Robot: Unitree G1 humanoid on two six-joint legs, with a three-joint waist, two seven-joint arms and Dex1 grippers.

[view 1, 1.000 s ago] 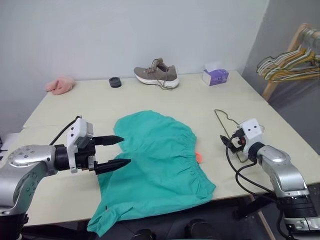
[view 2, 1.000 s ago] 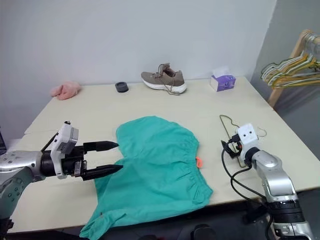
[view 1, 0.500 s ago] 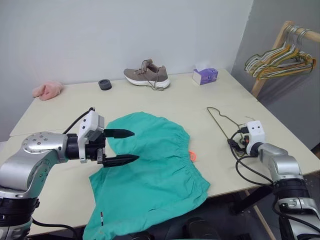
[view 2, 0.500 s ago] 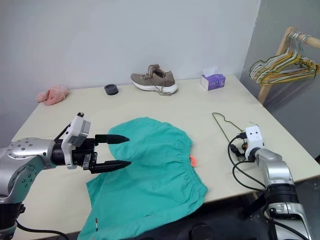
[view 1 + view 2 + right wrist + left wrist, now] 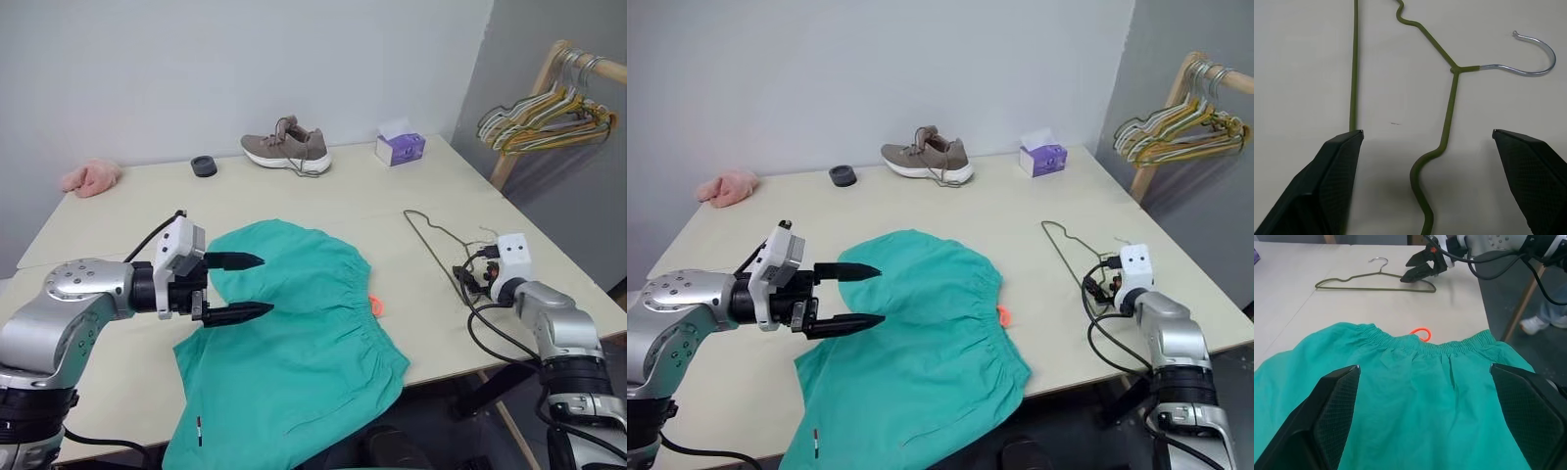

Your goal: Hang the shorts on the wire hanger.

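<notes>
Teal shorts (image 5: 294, 333) lie flat left of the wire hanger (image 5: 438, 243).

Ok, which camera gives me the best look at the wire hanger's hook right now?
The right wrist view: the wire hanger lies flat on the table just ahead of the open right gripper, its silver hook plain to see. The left wrist view shows the whole hanger from farther off. In both eye views it is a thin outline.

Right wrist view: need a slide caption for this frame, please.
Open right gripper poised over the olive wire hanger lying flat on the table.
</notes>
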